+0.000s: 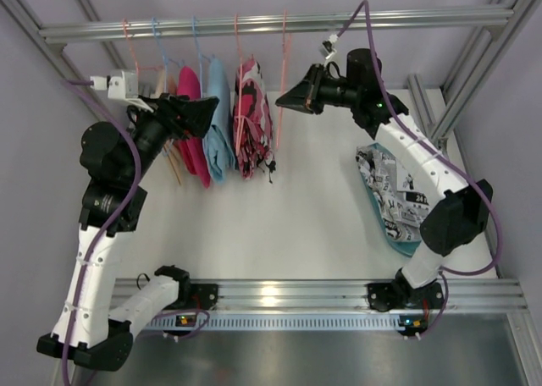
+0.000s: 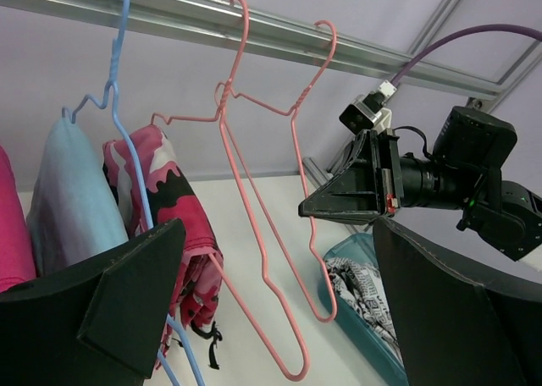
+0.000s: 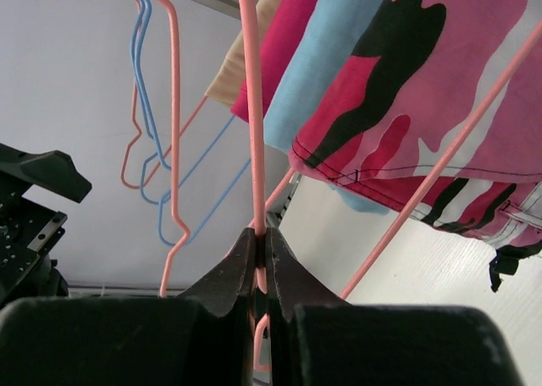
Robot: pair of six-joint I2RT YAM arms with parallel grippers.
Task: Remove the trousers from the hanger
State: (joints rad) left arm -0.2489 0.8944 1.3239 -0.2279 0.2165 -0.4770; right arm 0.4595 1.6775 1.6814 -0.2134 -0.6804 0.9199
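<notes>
The pink-red trousers [image 1: 248,119] with black and white patches hang folded over a pink hanger on the rail [image 1: 271,22]; they also show in the left wrist view [image 2: 174,204] and the right wrist view [image 3: 423,81]. My right gripper [image 1: 281,103] [image 3: 258,234] is shut on the wire of an empty pink hanger [image 3: 251,107] [image 2: 326,267] just right of them. To their left, my left gripper [image 1: 207,113] [image 2: 279,318] stands open by the hanging clothes with nothing between its fingers. The black-and-white comic-print trousers [image 1: 391,195] lie in a teal tray [image 1: 408,244].
Light-blue [image 1: 218,124], magenta [image 1: 191,124] and tan [image 3: 241,52] garments hang left of the trousers. Their blue and pink hangers [image 3: 157,107] hang further along the rail. The frame's posts stand at the back right [image 1: 474,73].
</notes>
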